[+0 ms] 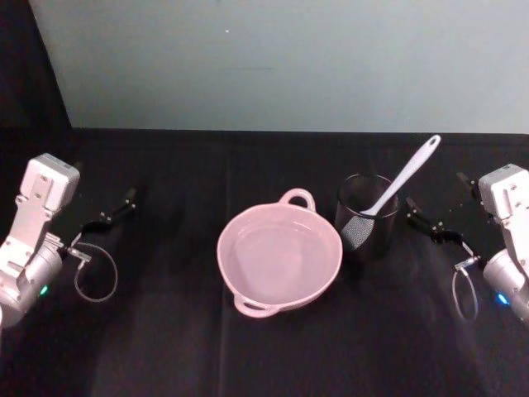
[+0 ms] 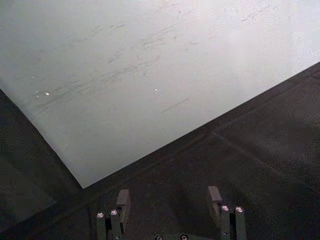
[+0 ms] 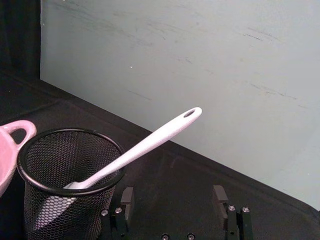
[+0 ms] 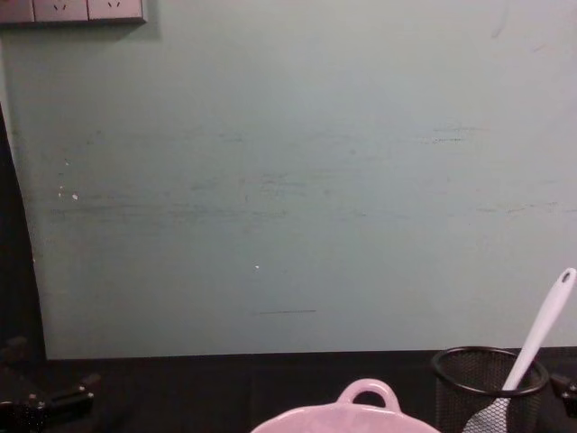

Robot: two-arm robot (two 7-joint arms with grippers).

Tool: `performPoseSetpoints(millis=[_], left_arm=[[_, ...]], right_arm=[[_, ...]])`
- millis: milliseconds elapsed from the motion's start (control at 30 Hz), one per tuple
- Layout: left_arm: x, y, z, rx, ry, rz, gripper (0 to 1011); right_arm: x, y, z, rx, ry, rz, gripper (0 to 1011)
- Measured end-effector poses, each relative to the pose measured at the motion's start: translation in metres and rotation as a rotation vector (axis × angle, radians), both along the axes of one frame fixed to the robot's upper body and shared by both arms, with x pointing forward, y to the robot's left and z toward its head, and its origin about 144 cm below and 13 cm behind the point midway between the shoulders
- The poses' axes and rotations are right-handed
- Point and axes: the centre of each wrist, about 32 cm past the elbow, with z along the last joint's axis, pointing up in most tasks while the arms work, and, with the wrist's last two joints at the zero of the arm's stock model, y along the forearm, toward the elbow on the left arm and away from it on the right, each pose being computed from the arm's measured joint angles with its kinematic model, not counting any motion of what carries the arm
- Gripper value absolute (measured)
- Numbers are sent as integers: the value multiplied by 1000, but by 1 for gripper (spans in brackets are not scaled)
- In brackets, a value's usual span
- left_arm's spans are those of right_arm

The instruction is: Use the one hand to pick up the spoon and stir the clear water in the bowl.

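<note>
Right gripper [image 1: 423, 219], wide open and empty, sits just beside the mesh cup [image 1: 368, 222], the spoon [image 1: 405, 178] handle slanting toward it; left gripper [image 1: 116, 208] parked near the table [image 1: 165, 331]'s left edge.

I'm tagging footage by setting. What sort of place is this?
Probably a robot lab bench, not a kitchen: black-draped table, plain pale backdrop board, and a bowl staged centrally.

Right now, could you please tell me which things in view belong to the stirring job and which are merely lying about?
For the job:
spoon, propped in the cup
pink bowl
right gripper, open, nearest the spoon

Just about:
black mesh cup, merely holding the spoon
left gripper, open, idle at the table's left
wall sockets
</note>
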Motion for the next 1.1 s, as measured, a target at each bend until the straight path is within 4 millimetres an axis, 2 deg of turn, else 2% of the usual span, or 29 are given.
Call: performPoseSetpoints(millis=[333, 600, 800, 1000, 1100], left_arm=[[0, 0, 0, 0, 0, 0, 1011], [0, 0, 0, 0, 0, 0, 1011], [0, 0, 0, 0, 0, 0, 1011], [0, 0, 0, 0, 0, 0, 1011], [0, 0, 0, 0, 0, 0, 1011]], right_arm=[[-2, 0, 2, -4, -2, 2, 1003], [-31, -9, 12, 63, 5, -18, 1003], [-39, -14, 20, 268, 28, -4, 1003], [-28, -13, 25, 533, 98, 27, 1003], [-15, -12, 25, 712, 152, 51, 1003]])
